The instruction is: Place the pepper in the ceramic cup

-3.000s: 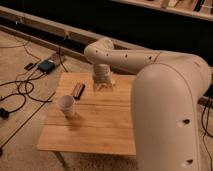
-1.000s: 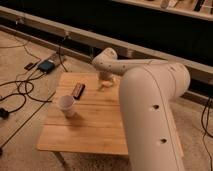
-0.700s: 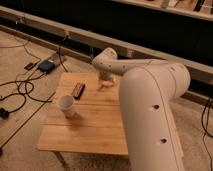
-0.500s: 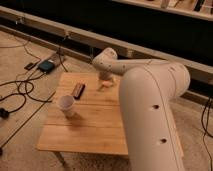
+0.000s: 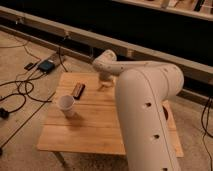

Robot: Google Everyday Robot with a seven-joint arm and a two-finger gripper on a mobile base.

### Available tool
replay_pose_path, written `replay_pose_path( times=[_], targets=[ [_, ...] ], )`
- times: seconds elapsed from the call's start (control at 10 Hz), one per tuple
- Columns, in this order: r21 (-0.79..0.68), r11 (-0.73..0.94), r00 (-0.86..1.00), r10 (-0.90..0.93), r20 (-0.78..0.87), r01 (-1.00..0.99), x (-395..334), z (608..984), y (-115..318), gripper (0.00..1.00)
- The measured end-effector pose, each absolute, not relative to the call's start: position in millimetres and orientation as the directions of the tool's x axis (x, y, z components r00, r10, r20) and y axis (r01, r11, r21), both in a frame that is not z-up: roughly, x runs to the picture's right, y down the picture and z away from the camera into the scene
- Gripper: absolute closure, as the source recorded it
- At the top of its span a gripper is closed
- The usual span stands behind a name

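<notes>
The white ceramic cup [image 5: 66,104] stands upright on the left part of the wooden table [image 5: 92,127]. My gripper [image 5: 104,84] hangs low over the far middle of the table, to the right of the cup and well apart from it. The pepper does not show; it may be hidden under the gripper or behind my arm. My large white arm [image 5: 145,110] covers the right half of the table.
A flat dark rectangular object [image 5: 78,90] lies on the table just behind the cup, left of the gripper. Cables and a small box [image 5: 46,65] lie on the floor at the left. A low dark wall runs behind the table.
Since three seconds ago my arm has swung so its bulk covers less of the table's right side. The gripper stays over the far middle. My arm moved a little to the left in the last second.
</notes>
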State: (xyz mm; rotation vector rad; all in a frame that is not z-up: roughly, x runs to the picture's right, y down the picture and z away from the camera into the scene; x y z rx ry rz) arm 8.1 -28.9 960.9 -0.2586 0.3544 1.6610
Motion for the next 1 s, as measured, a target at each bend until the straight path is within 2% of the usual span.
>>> replay_pose_path(
  times=[1.0],
  targets=[
    [0.098,-0.129,-0.156,0.916,-0.369,-0.987,-2,1009,-44,0.35]
  ],
)
